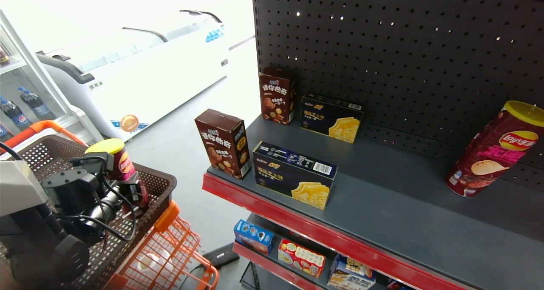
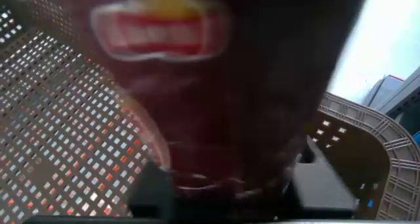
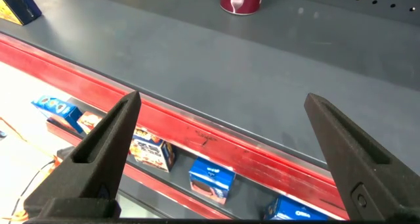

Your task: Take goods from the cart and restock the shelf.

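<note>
The left end effector (image 2: 236, 188) sits low in the cart basket (image 1: 38, 154), apparently clamped around the chip can (image 1: 123, 164), which stands upright there. The right end effector (image 3: 222, 102) hangs with fingers apart above the red front edge (image 3: 216, 135) of the shelf (image 1: 403, 205). Open board stretches beyond it to a second can (image 1: 495, 149).

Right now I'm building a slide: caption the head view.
Left gripper grips a chips can at the cart; boxes and a second can sit on the shelf.
</note>
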Robot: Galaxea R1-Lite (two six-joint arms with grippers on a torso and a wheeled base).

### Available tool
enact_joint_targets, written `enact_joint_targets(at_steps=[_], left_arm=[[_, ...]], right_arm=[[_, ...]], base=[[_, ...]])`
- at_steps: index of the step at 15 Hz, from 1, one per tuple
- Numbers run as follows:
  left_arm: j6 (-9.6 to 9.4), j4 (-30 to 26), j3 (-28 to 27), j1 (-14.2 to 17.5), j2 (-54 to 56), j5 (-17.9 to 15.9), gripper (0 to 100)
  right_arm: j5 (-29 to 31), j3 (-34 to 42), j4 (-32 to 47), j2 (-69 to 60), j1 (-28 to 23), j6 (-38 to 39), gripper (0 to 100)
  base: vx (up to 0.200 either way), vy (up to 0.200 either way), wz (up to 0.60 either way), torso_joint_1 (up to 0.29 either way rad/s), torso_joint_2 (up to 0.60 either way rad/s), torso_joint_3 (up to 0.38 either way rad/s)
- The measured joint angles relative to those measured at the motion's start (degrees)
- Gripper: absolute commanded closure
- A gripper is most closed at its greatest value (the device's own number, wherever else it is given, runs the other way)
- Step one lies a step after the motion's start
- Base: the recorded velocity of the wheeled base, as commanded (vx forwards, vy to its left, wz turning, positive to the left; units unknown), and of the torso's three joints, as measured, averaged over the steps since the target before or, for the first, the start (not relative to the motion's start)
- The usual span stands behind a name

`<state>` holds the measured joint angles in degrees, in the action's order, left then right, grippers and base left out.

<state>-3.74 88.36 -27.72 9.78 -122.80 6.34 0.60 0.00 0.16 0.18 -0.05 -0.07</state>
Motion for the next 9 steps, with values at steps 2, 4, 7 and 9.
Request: enact_joint_targets(at_steps=[2, 4, 7, 9], left_arm=[[0.35, 0.0, -0.3, -0.1, -0.4, 0.1, 100], [0.4, -0.3, -0.6, -0.3, -0.2, 0.3, 100], [-0.02, -1.8, -2.9, -0.9, 3.4, 0.0, 100], [-1.05, -7.6, -4.4, -1.2, 8.4, -0.9, 100]], right_arm=[[0.0, 0.0, 0.0, 0.0, 0.0, 0.0, 0], [0.0, 0.0, 0.0, 0.0, 0.0, 0.0, 0], [0.0, 0.0, 0.0, 0.0, 0.0, 0.0, 0], [0.0, 0.0, 0.0, 0.0, 0.0, 0.0, 0]], base=[[0.0, 0.0, 0.0, 0.0, 0.0, 0.0], [0.0, 0.0, 0.0, 0.0, 0.0, 0.0], [0.0, 0.0, 0.0, 0.0, 0.0, 0.0], [0.0, 0.0, 0.0, 0.0, 0.0, 0.0]])
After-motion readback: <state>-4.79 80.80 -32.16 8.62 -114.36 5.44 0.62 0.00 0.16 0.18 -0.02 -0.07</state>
